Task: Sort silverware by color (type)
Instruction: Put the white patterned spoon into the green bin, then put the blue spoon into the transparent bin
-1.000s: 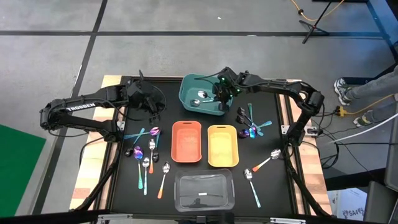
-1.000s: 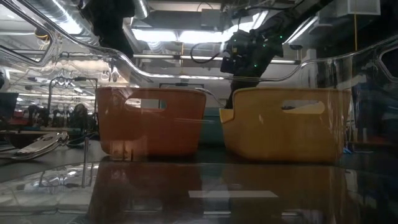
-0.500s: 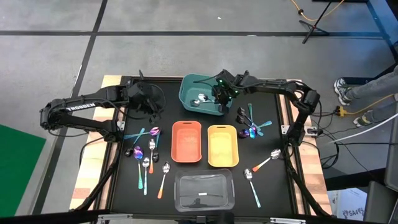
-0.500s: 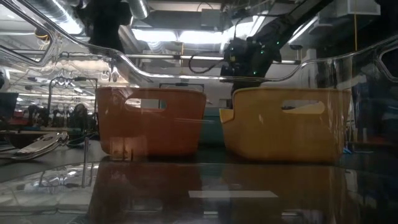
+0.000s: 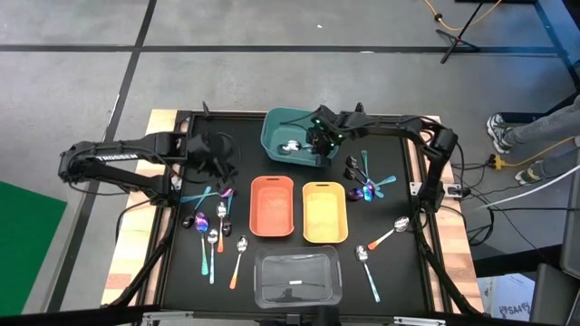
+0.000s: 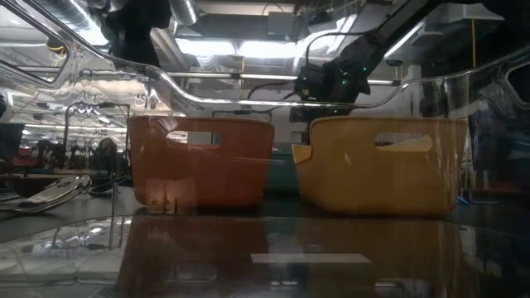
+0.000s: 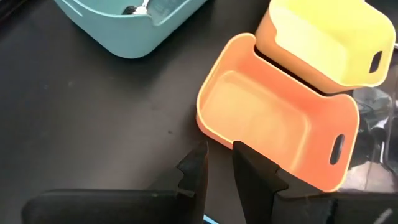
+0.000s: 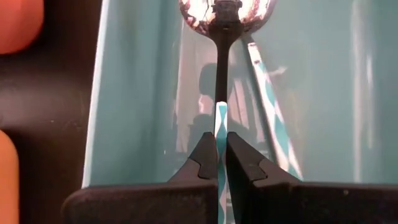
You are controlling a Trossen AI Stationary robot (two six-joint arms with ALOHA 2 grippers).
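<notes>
Right end effector (image 5: 319,141) lower; "TROSSEN" arm (image 5: 113,156)

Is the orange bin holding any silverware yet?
No: the orange bin is bare inside in the high view; spoons lie only in the teal bin and on the table.

The round silver bowl of the teal-handled spoon (image 8: 225,11) is running off the right wrist picture's edge. In the low view, the orange plastic bin (image 6: 201,161) and the yellow plastic bin (image 6: 381,164) are hiding most of the teal plastic bin (image 6: 278,170) behind them. The clear plastic bin (image 7: 370,106) is showing only a corner in the left wrist view.
</notes>
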